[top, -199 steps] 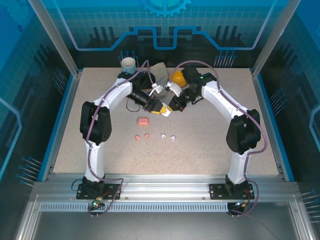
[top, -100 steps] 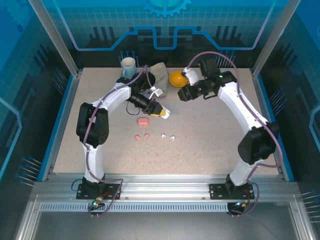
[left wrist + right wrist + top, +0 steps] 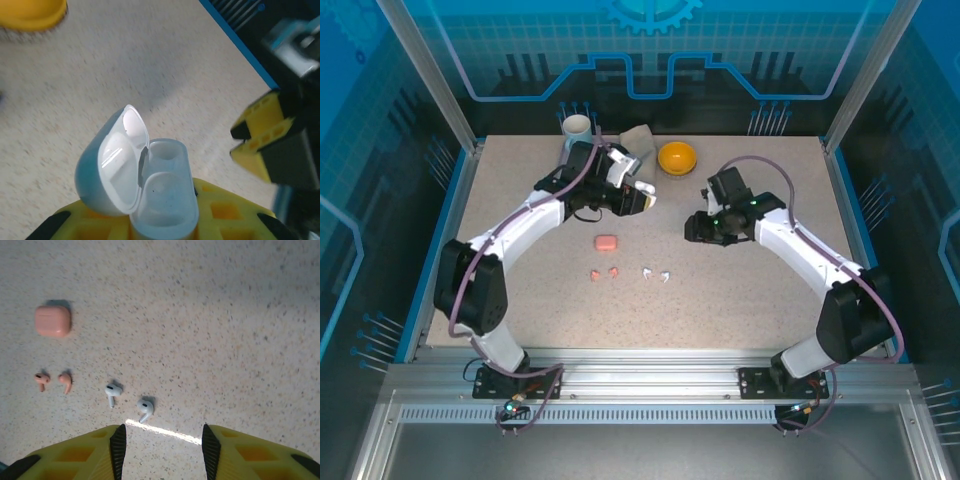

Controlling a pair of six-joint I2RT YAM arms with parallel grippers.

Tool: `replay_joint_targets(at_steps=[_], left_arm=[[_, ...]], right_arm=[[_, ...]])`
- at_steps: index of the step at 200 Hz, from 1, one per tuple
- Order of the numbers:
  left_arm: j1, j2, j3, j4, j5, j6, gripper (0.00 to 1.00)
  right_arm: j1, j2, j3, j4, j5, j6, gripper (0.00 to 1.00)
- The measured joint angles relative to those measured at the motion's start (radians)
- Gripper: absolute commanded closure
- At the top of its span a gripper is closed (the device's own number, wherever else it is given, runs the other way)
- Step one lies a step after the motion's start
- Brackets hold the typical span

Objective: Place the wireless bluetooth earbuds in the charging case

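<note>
While my L gripper (image 3: pixel 638 197) clamps the lid-open white charging case (image 3: pixel 150 190), my R gripper (image 3: pixel 161 440) hangs w/ jaws apart, empty, 2 white earbuds (image 3: pixel 113 390) just ahead, 2 pink earbuds (image 3: pixel 65 381) & pink case (image 3: pixel 53 321) further ahead-left.

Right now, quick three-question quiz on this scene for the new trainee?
1. True or false: the white case in the left gripper has its lid open.
2. How many earbuds lie loose on the table? A two, B four, C six.
3. Fill in: the pink case on the table is ____ (open or shut).
Key: 1 true; 2 B; 3 shut.
</note>
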Motion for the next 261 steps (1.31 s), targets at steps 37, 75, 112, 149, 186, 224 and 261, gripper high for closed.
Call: replay_joint_targets(at_steps=[37,75,112,149,186,224,261], left_arm=[[-0.066,-0.103,-0.106,0.258,-0.211,0.012,1.0],[-0.082,-0.19,-0.243,0.546,-0.424,0.026,1.0],[-0.116,-0.261,-0.484,0.884,-0.521,0.035,1.0],[-0.13,-0.282,-0.721,1.077,-0.523,0.037,1.0],[-0.135,-0.349,-0.879,1.173,-0.527,0.036,1.0],[-0.135,-0.434,-0.964,1.202,-0.465,0.045,1.0],[-0.135,-0.491,-1.0,1.202,-0.375,0.073,1.0]], right_arm=[[0.06,0.0,-0.01,0.02,0.079,0.092,0.53],[0.108,0.016,-0.01,0.037,0.14,0.159,0.53],[0.137,0.043,-0.01,0.048,0.169,0.198,0.54],[0.167,0.084,-0.002,0.045,0.172,0.212,0.54],[0.169,0.091,0.0,0.045,0.164,0.238,0.54],[0.21,0.158,0.05,0.042,0.154,0.262,0.55],[0.268,0.267,0.117,0.025,0.146,0.306,0.56]])
